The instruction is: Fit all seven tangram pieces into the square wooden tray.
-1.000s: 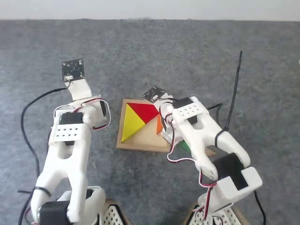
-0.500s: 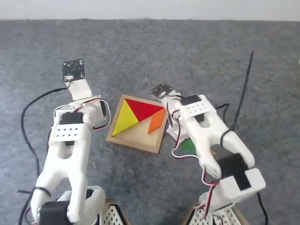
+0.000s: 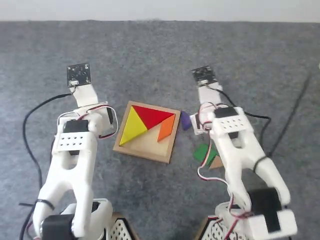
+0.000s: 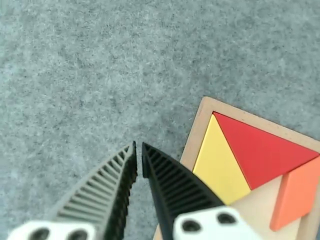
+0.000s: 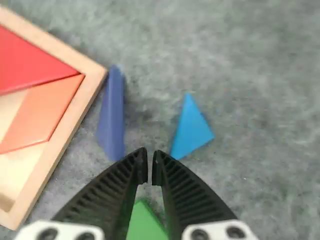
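The square wooden tray (image 3: 141, 149) lies tilted between the arms, holding a red triangle (image 3: 154, 116), a yellow triangle (image 3: 131, 128) and an orange piece (image 3: 166, 129). My left gripper (image 4: 138, 147) is shut and empty above the carpet just off the tray's rim (image 4: 199, 116), beside the yellow triangle (image 4: 218, 162). My right gripper (image 5: 149, 156) is shut and empty over the carpet between a purple piece (image 5: 112, 118) and a light blue triangle (image 5: 191, 128), with a green piece (image 5: 145, 223) under its fingers. The purple piece (image 3: 185, 120) and green piece (image 3: 202, 152) lie to the right of the tray.
A tan piece (image 3: 217, 162) pokes out beside the right arm, close to the green one. Grey carpet covers the whole table, with open carpet beyond the tray at the far side. Cables trail off both arms.
The tray slid left and turned, with the orange piece now lying in it. The right arm swung right, away from the tray, uncovering the purple and green pieces. The left arm kept still.
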Available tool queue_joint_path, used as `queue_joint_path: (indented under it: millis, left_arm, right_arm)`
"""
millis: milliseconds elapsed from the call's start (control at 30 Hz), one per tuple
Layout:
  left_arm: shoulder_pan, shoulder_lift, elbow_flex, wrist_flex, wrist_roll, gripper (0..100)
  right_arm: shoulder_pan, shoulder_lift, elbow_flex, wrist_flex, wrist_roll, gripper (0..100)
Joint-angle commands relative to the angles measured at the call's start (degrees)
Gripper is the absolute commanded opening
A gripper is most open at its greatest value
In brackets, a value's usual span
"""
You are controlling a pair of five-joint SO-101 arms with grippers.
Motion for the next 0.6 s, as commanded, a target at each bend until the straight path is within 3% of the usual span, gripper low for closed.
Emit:
queue_joint_path:
  millis: [0, 133, 233, 367, 567]
  left_arm:
    - [0.26, 0.09, -1.36, -1.58, -0.35, 2]
    - [0.35, 0.09, -0.84, -1.76, -0.35, 2]
    - [0.35, 0.09, -0.84, -1.76, -0.35, 2]
    - [0.35, 0.09, -0.75, -1.76, -0.35, 2]
    - [0.35, -0.26, -0.04, -1.76, -0.35, 2]
  right_arm:
    - [0.31, -7.69, 2.02, -1.19, -0.88, 2.4]
    - [-1.63, -12.35, 4.66, -1.36, -1.14, 4.0]
    - [-3.74, -13.49, 4.75, -1.71, -1.14, 10.8]
    - [-6.64, -8.48, 1.14, -1.98, -0.35, 16.3]
    - [-7.08, 5.85, -8.26, 1.98, 16.18, 15.9]
